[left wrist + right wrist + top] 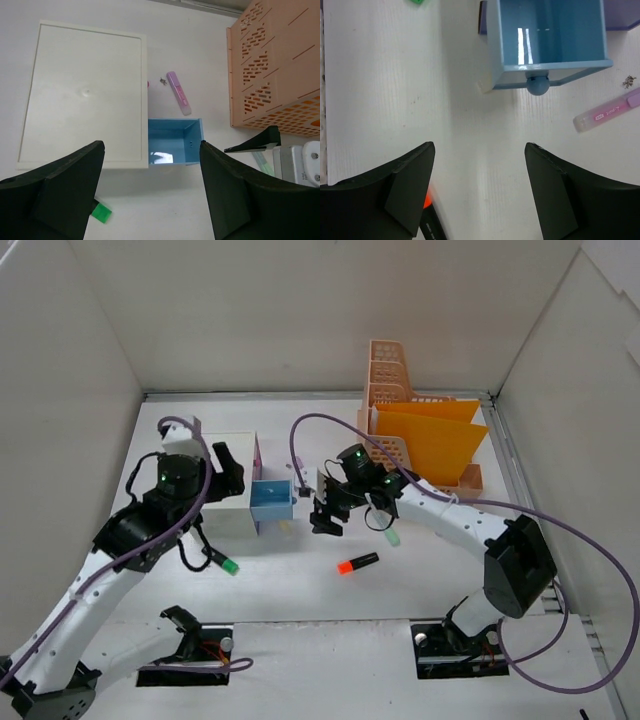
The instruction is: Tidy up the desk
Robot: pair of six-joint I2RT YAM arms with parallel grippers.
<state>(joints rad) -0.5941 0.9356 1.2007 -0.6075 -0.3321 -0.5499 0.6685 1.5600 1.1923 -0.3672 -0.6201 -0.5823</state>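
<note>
The white desk [300, 605] holds a small white drawer unit [228, 490] whose blue drawer [270, 502] is pulled open and looks empty. My left gripper [232, 472] hovers above the unit, open and empty; in the left wrist view [150, 200] it frames the drawer [175, 142]. My right gripper [325, 518] is open and empty just right of the drawer, above bare desk [480, 190]. A black marker with an orange cap [357, 563] lies in front of it, and its tip shows by the left finger [427, 215].
A green-capped marker [222, 563] lies front left of the unit. A pale green marker [392, 535] lies under the right arm. A pink highlighter [178, 93] lies behind the drawer. An orange file rack [420, 430] with folders stands at the back right. White walls enclose the desk.
</note>
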